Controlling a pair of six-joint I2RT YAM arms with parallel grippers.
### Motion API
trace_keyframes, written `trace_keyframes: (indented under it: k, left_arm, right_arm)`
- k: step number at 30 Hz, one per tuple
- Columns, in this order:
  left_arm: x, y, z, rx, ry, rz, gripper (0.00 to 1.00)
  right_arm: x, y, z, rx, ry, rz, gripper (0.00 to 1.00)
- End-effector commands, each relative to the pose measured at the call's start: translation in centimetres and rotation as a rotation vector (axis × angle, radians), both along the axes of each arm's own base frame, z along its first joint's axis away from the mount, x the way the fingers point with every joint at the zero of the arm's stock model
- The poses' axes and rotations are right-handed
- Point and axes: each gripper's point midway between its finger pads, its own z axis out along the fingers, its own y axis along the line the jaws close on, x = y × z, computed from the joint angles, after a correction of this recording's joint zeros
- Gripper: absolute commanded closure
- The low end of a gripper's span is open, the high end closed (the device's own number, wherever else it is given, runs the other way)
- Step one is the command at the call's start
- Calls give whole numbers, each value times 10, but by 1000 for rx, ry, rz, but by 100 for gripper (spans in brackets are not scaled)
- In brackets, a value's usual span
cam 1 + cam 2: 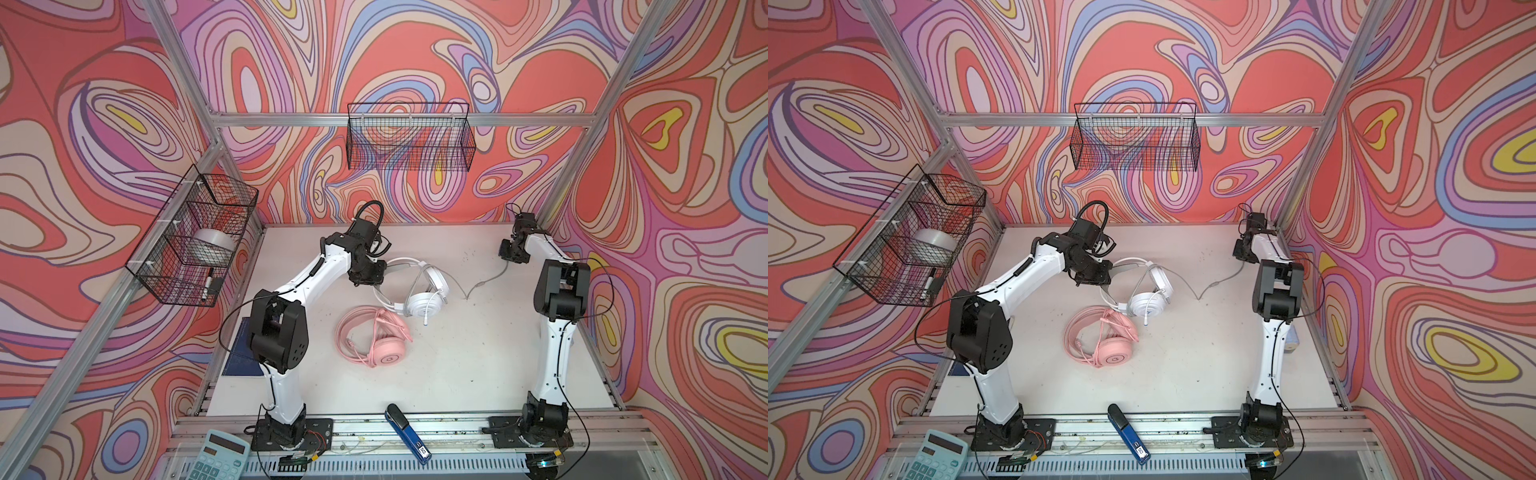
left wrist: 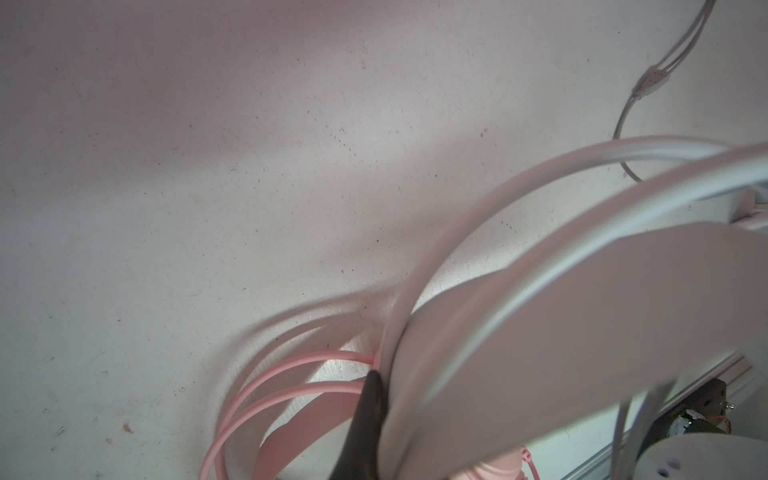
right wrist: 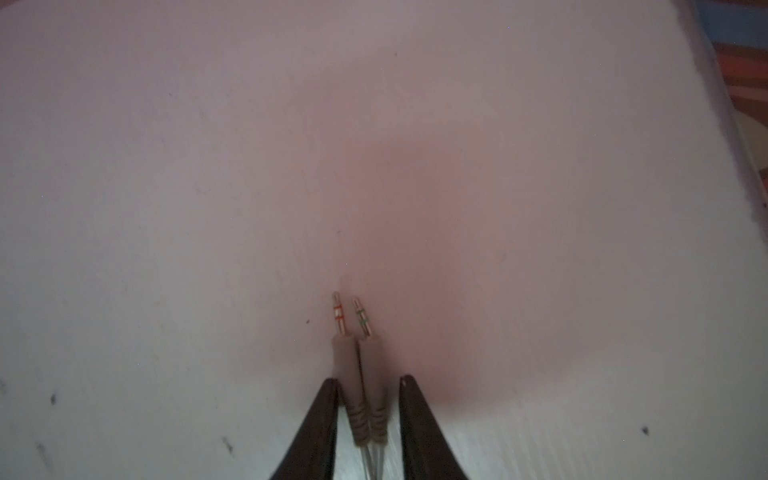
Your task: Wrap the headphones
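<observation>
We find the white headset [image 1: 426,305] [image 1: 1148,305] near the middle of the table [image 1: 457,374], one round earcup down on the surface and its double headband tipped up toward the left. The left gripper [image 1: 377,280] is at that raised headband, its fingers closed together on it. In the left wrist view only one dark finger [image 2: 368,415] shows, pressed against the white band, and the other is hidden behind it. Just in front of the white headset lies the pink headset [image 1: 386,353] [image 1: 1115,355], flat, with its pink cable [image 1: 388,326] looped over its headband; we cannot tell whether the two headsets touch. From the white headset the grey cable [image 1: 482,286] [image 1: 1214,286] runs out to the right and back across the table to the right gripper [image 1: 509,257] [image 3: 370,379]. In the right wrist view its fingers stand apart, one on each side of the cable's two plugs [image 3: 359,361]; one finger meets a plug and a gap shows at the other, so nothing is clamped. Well in front of the white headset a blue stapler [image 1: 407,432] lies on the front rail, and farther front-left sits a calculator [image 1: 220,455]. Well to its left hangs a side basket [image 1: 195,237] holding a tape roll [image 1: 214,245] and a marker [image 1: 208,284]; far behind it hangs a back basket [image 1: 409,141].
</observation>
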Motion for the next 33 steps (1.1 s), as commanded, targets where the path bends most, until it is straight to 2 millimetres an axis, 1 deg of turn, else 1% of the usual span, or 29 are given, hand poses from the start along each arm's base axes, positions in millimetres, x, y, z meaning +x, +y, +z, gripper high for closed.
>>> trace_keyframes:
  k: [1,4,8,14,18,21,23,25,27,28,31,33]
  left_arm:
    - [2,-8,35,-81,-46,-7,100]
    - [3,-9,37,-84,-50,-3,100]
    - [5,-11,40,-104,-50,15,100]
    - [7,-14,46,-146,-45,43,100]
    - [10,-16,51,-170,-55,49,100]
    - [10,-15,52,-167,-59,45,100]
    - [9,-13,52,-161,-59,47,100]
    - [7,-12,51,-158,-55,45,100]
    - [6,-12,52,-163,-55,42,100]
    - [5,-13,54,-166,-58,40,100]
    - [3,-16,60,-185,-56,26,100]
    - [4,-19,66,-206,-63,15,100]
  right_arm:
    - [-25,1,-21,20,78,-3,76]
    - [-25,4,-11,33,48,-3,84]
    - [-26,7,3,42,5,-5,91]
    - [-32,11,35,44,-75,2,100]
    - [-41,11,48,28,-94,8,100]
    - [-45,11,52,26,-81,18,100]
    - [-49,14,53,37,-71,27,100]
    - [-55,22,54,73,-79,40,100]
    - [-59,43,57,171,-87,108,100]
    - [-62,52,58,214,-89,130,98]
    - [-76,79,62,356,-106,174,87]
    - [-85,90,68,418,-132,172,79]
